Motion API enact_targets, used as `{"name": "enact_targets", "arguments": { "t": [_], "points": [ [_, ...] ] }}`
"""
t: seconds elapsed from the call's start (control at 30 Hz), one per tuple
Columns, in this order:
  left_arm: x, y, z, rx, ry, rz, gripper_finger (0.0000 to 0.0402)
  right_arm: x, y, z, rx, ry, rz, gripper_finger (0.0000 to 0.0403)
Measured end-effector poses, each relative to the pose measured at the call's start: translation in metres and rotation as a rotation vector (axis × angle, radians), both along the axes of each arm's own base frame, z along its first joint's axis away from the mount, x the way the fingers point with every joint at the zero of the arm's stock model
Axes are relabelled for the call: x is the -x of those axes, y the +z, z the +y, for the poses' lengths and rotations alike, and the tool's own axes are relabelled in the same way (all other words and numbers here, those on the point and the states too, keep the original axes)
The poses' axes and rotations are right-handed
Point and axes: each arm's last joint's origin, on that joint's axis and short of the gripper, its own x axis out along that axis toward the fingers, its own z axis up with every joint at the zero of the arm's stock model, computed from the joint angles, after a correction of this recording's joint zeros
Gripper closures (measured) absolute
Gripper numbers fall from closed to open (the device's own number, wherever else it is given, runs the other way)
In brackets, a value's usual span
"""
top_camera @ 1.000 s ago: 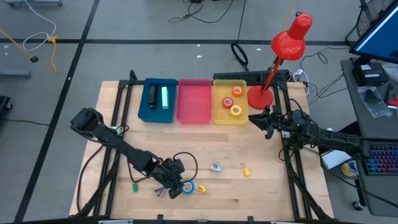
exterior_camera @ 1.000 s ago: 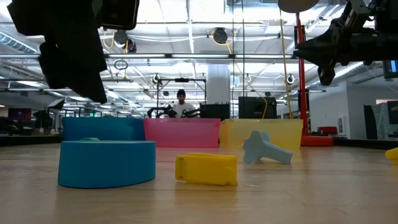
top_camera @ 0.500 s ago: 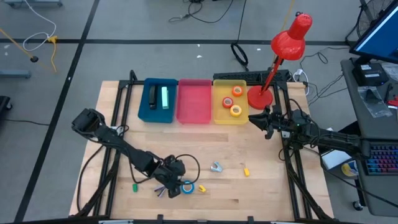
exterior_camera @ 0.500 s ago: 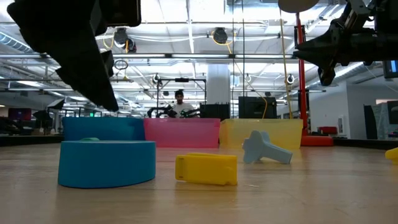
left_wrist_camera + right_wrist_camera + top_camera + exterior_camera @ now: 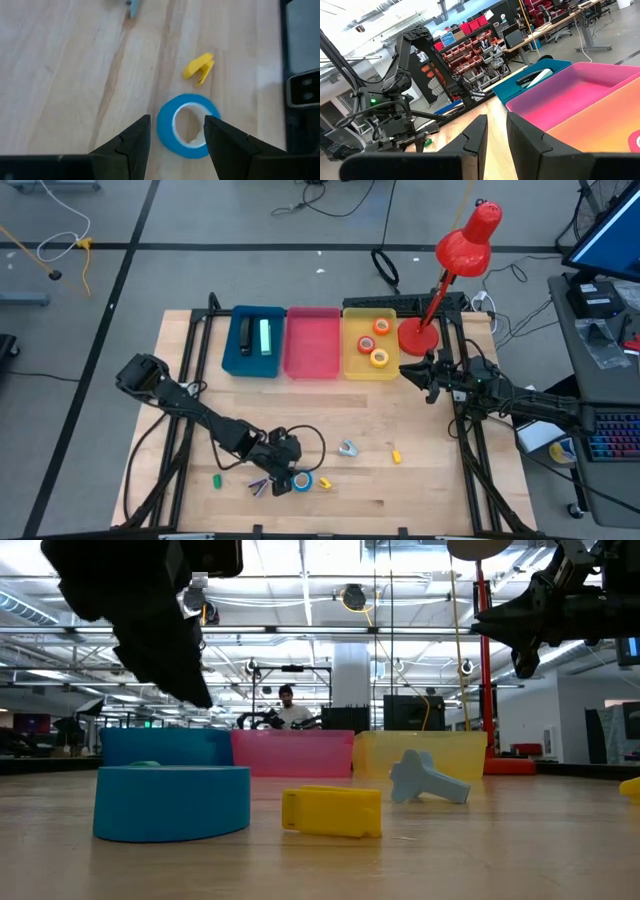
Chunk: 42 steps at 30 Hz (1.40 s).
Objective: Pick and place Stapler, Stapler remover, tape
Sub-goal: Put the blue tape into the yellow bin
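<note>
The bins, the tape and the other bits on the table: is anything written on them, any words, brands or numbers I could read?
No readable text anywhere.
Blue tape roll: plain, no print shows.
Yellow piece beside it: no marking.
Blue bin, pink bin, yellow bin: no labels visible.
Red lamp: no brand visible.
Shelf bins and a blue sign in the room behind: too small to read.

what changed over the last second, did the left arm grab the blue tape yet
Not yet. The left gripper slid a little toward the table's right side, ending above the blue tape roll with its fingers open on either side of it; nothing was gripped or released. The tape, the yellow staple remover, the grey piece, the three bins and the right gripper by the red lamp base stayed put.
</note>
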Motion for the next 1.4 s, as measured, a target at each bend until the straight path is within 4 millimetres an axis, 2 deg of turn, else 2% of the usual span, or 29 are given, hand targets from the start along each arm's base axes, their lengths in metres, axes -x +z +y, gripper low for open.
{"name": "enact_targets", "arguments": {
  "t": [0.43,0.77,0.9,1.1,1.23,1.4],
  "points": [
    [-0.001,0.001,-0.001,0.039,0.042,-0.012,0.0215,0.0,0.0,0.0,-0.001,-0.001,0.002,0.0339],
    [0.004,0.002,-0.011,-0.031,0.103,-0.065,0.0215,0.0,-0.004,0.0,-0.036,0.0,0.036,0.0339],
    [0.003,-0.008,-0.011,-0.027,0.104,-0.027,0.0215,0.0,-0.004,0.0,-0.036,0.001,0.037,0.0339],
    [-0.008,-0.035,-0.015,0.055,0.051,0.05,0.0215,0.0,-0.004,0.0,-0.039,0.001,0.038,0.0339],
    [-0.012,-0.035,-0.015,0.083,0.034,0.033,0.0215,0.0,-0.004,0.0,-0.039,0.001,0.039,0.0339],
    [-0.008,-0.039,-0.011,0.057,0.043,0.094,0.0215,0.0,-0.004,0.0,-0.039,0.001,0.039,0.0339]
  ]
}}
